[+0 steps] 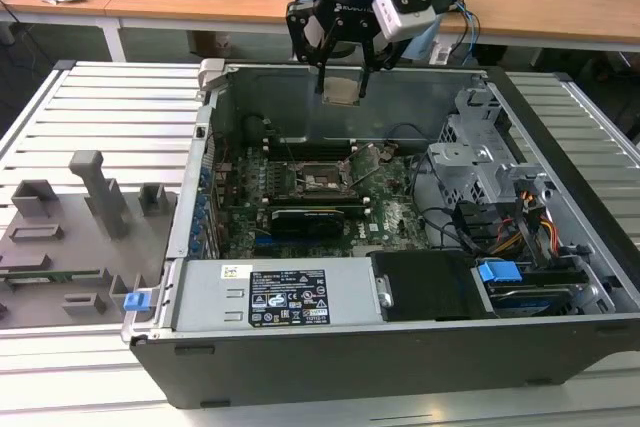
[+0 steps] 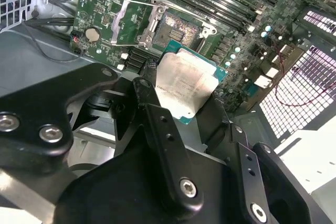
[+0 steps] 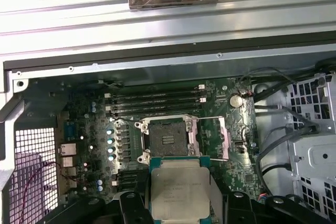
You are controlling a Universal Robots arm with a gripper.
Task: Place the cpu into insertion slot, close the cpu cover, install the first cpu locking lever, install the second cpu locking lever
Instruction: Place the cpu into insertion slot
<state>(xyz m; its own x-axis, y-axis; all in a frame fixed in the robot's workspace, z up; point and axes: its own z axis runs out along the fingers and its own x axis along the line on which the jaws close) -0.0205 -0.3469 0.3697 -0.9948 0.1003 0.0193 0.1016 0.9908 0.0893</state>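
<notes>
Clamped on the cpu (image 3: 180, 190) with the tool (image 1: 343, 90), upper centre of the exterior view. Hanging well above the bare insertion slot (image 1: 322, 179), mid-frame and slightly left, with the cpu cover (image 3: 222, 138) flipped open beside it.

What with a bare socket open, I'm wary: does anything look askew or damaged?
Nothing stands out. The hand holds the cpu above the board; the socket lies bare, its cover swung open beside it.
</notes>
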